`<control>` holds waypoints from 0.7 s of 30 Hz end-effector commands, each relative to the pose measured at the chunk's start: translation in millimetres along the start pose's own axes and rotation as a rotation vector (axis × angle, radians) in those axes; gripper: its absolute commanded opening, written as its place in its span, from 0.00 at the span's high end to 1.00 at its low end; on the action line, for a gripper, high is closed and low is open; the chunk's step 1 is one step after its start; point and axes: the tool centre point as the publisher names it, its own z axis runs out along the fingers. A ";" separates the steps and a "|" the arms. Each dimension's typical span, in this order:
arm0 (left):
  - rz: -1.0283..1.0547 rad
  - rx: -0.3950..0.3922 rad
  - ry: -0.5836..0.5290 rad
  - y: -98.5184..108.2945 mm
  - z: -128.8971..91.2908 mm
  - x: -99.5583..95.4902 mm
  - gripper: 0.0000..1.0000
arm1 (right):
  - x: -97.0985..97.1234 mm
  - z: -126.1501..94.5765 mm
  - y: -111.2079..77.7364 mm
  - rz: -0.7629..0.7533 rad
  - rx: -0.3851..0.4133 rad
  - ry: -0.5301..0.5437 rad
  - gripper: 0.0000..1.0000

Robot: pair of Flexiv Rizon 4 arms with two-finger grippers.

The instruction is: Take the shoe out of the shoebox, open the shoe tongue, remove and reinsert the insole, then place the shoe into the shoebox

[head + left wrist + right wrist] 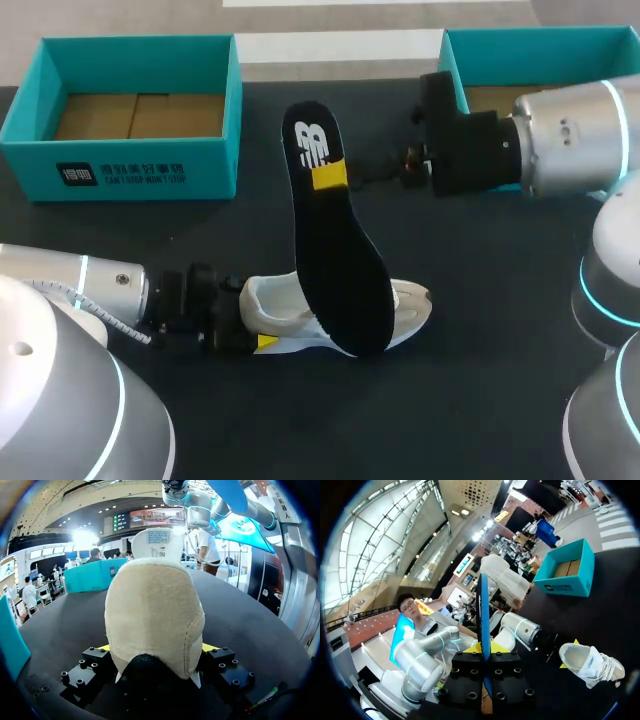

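Near the middle of the dark table, sole down: white shoe, heel toward the left arm, toe toward the right side. Clamped at the heel by left gripper; from the left wrist view, yellow tips pressed against both sides of the padded collar, tongue standing up beyond.

Out of the shoe and held up on edge: black insole, logo end high toward the rear, other end low across the shoe's middle. Touching the shoe or merely in front of it, cannot tell. Pinched near its logo between the fingers of right gripper; from the right wrist view, edge-on, a thin strip rising from closed fingers.

At the back, two open teal boxes: left shoebox and right shoebox, the second partly behind the right arm.

Judged stage: insole out, reinsertion ahead.

Likely trouble:
- Held near one end only, so the long free end may bend, then fold or catch on collar or tongue instead of sliding in.
- Could bunch up inside if pushed before the tip reaches the toe.
- Downward push may lever the shoe out of the heel clamp, or tip it.
- Tongue may drop over the opening and block entry.
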 end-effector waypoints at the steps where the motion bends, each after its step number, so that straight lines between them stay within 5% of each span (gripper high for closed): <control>1: 0.000 -0.002 -0.002 1.2 2.3 1.3 1.00 | 4.9 0.2 -7.8 0.006 -0.038 -0.004 1.00; 21: 0.000 -0.002 -0.002 1.2 2.3 1.3 1.00 | 12.6 1.0 -6.6 0.006 -0.042 0.021 1.00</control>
